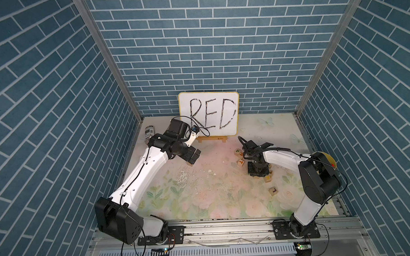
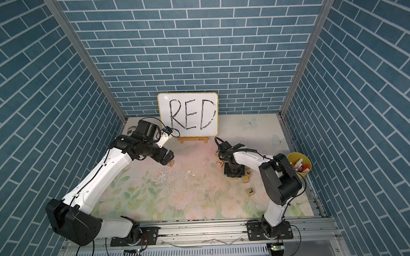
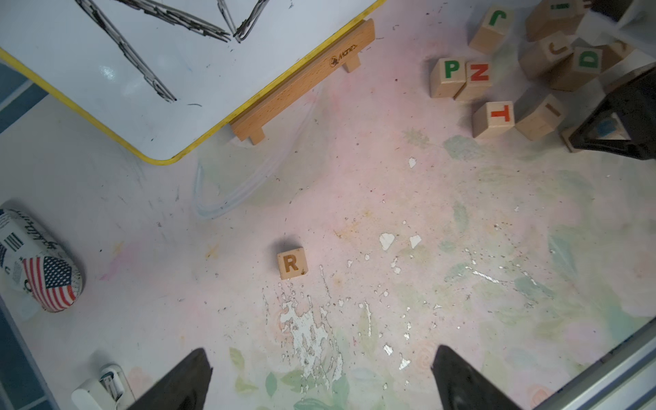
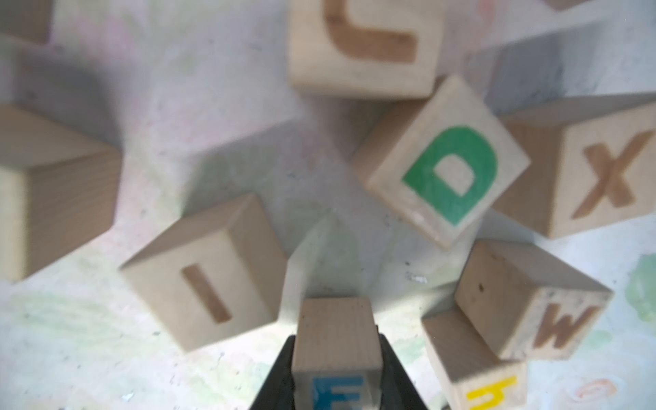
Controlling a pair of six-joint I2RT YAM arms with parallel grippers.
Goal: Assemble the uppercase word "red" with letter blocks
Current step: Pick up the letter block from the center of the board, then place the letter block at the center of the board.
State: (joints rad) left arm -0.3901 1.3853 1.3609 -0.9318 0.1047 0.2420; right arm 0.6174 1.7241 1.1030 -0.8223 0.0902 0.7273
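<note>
Lying inside the right end effector (image 4: pixel 335 355) (clamped): E block (image 4: pixel 335 330).

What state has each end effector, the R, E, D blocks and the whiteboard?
E block: gripped, blue letter partly hidden.
Right end effector: shut on the E block.
Left end effector: open, empty.
R block: alone, R up.
D block: tilted, not gripped.
Whiteboard: upright, reads RED.

Whiteboard (image 1: pixel 209 114), yellow cup (image 2: pixel 294 154), perhaps markers (image 2: pixel 299 165)
</note>
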